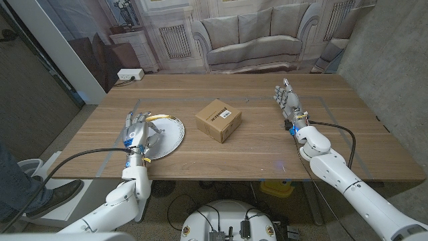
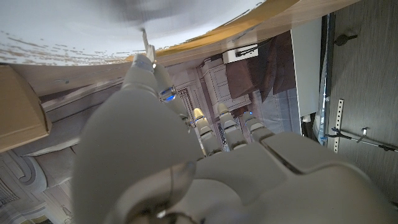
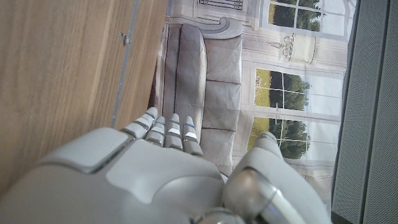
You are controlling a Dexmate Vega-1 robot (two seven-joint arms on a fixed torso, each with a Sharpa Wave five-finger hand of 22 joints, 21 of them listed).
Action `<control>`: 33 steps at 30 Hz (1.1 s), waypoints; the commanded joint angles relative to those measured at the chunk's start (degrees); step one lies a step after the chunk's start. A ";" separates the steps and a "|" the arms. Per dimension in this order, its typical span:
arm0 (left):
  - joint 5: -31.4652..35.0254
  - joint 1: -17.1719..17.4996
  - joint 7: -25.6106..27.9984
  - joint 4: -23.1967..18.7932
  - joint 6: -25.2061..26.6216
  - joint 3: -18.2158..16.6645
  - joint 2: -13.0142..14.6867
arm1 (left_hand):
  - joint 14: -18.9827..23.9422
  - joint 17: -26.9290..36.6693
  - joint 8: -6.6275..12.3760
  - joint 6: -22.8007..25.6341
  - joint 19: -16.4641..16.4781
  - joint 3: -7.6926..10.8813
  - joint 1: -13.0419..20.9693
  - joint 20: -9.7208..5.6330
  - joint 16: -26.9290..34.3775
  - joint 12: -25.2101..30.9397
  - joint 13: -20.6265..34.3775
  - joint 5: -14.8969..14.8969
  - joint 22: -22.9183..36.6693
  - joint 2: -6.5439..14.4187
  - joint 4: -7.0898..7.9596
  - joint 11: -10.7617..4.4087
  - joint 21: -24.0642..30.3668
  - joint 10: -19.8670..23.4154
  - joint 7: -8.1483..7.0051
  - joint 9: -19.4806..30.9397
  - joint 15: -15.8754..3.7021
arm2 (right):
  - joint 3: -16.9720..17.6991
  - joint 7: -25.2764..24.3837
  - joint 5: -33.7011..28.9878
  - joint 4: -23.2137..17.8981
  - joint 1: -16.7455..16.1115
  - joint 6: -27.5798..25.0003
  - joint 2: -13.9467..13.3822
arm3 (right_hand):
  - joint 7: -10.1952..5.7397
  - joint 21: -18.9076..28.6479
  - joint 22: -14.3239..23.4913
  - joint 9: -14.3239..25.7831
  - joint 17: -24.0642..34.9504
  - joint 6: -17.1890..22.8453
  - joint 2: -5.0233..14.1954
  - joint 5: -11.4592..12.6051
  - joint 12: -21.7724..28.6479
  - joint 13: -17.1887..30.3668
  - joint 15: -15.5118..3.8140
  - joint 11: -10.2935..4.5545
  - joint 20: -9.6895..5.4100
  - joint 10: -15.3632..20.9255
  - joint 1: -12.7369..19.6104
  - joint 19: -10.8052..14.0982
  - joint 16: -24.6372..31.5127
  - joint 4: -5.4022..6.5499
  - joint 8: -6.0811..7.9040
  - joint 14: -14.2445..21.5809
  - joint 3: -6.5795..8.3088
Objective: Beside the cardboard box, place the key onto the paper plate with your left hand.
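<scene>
From the head view, your left hand [image 1: 138, 134] hangs over the paper plate [image 1: 172, 137], which lies on the surface to the left of the cardboard box [image 1: 218, 120], near it but not touching. The fingers there are bunched over the plate's left part, and the key itself is too small to make out among them. Your right hand [image 1: 287, 100] is held above the surface well to the right of the box, fingers apart and holding nothing. In the left wrist view, you can see the thumb and a finger of your left hand closed together on a thin grey metal piece, which I take to be the key [image 2: 146, 42]; its tip pokes out toward the white of the plate, with the box's corner just to the side. Whether the key already touches the plate I cannot tell. In the right wrist view, your right hand's fingers lie loosely extended beside the wood, empty. So my reading is that the carry is done and the key is over the plate beside the box; what is left is to lower it if needed, let go, and draw your left hand clear.
</scene>
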 commanded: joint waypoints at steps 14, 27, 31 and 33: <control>-0.74 -0.19 0.96 0.33 0.38 0.09 -0.43 | -0.05 0.10 -1.18 -2.41 -0.36 0.77 0.82 0.55 -0.21 -0.36 0.13 0.21 0.11 0.15 -0.30 -0.12 -0.09 -1.06 -0.32 -0.99 -6.41 | -0.22 0.22 -0.01 0.41 0.27 0.14 0.28 | -0.28 0.24 0.14 0.30 0.15 0.39 0.41 -0.06 0.27 0.17 0.25 0.02 0.32 0.40 -0.03 0.28 0.09 -0.28 0.21 0.23 -0.09; -1.11 -0.18 0.65 0.45 -0.16 0.10 0.10 | -0.28 0.10 -3.01 -5.20 -0.44 0.87 0.51 0.50 -0.26 -0.45 0.10 0.08 0.13 0.13 -0.17 -0.08 -0.09 -1.82 -0.44 -1.80 -6.18 | -0.24 -0.24 -0.20 0.04 -0.11 0.15 0.29 | -0.22 0.25 0.15 0.30 0.16 0.41 0.44 -0.09 0.25 0.17 0.21 0.01 0.37 0.34 -0.05 0.26 0.10 -0.33 0.21 0.24 -0.15; -1.20 -0.17 0.33 0.18 0.18 0.06 0.18 | -0.40 0.10 -3.40 -5.82 -0.44 0.86 0.42 0.54 -0.29 -0.47 0.09 0.06 0.14 0.04 -0.16 -0.06 -0.08 -2.05 -0.68 -1.87 -6.05 | -0.21 -0.33 -0.24 -0.07 -0.26 0.23 0.29 | -0.18 0.25 0.15 0.30 0.16 0.44 0.44 -0.10 0.26 0.17 0.28 -0.05 0.34 0.38 -0.06 0.28 0.10 -0.34 0.22 0.25 -0.17; -1.28 -0.11 0.23 0.06 0.19 0.03 0.25 | -0.61 0.10 -3.70 -6.41 -0.47 0.86 0.37 0.56 -0.36 -0.52 0.09 0.07 0.14 0.02 -0.14 -0.04 -0.08 -2.30 -0.68 -1.87 -6.01 | -0.20 -0.31 -0.22 -0.12 -0.32 0.25 0.27 | -0.22 0.25 0.15 0.30 0.16 0.42 0.44 -0.10 0.26 0.17 0.28 -0.06 0.35 0.37 -0.07 0.28 0.10 -0.35 0.21 0.25 -0.18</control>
